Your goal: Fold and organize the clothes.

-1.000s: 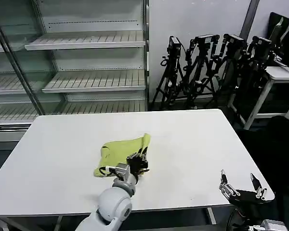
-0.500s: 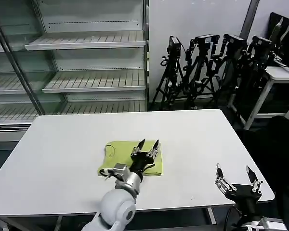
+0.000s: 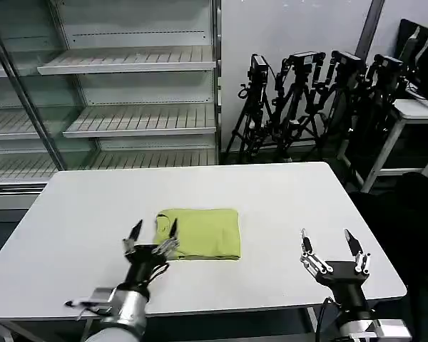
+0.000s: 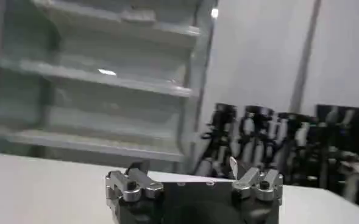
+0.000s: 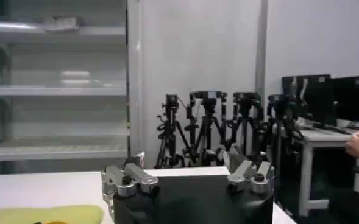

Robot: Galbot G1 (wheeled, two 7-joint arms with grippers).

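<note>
As it lies near the middle of the white table (image 3: 285, 206), the lime yellow-green shirt (image 3: 200, 233) forms a flat, roughly rectangular folded packet, with its edges fairly even and one small rounded bulge at its left end. Nothing rests on it, and no fingers touch it. In the right wrist view a strip of the same fabric (image 5: 45, 214) shows on the tabletop.

Left gripper (image 3: 152, 239) hovers just off the shirt's left edge, toward the near side of the table, with its fingers spread wide and holding nothing. Its two finger mounts appear well apart in the left wrist view (image 4: 194, 182).

Right gripper (image 3: 328, 246) stands over the near right part of the table, well apart from the shirt, fingers likewise spread wide and empty; the right wrist view shows them parted (image 5: 188, 176).

Behind the table, a run of empty slatted shelves (image 3: 128, 117) occupies the left background. A cluster of black tripods (image 3: 307, 100) leans against the wall on the right, beside a white side desk (image 3: 414, 114).
</note>
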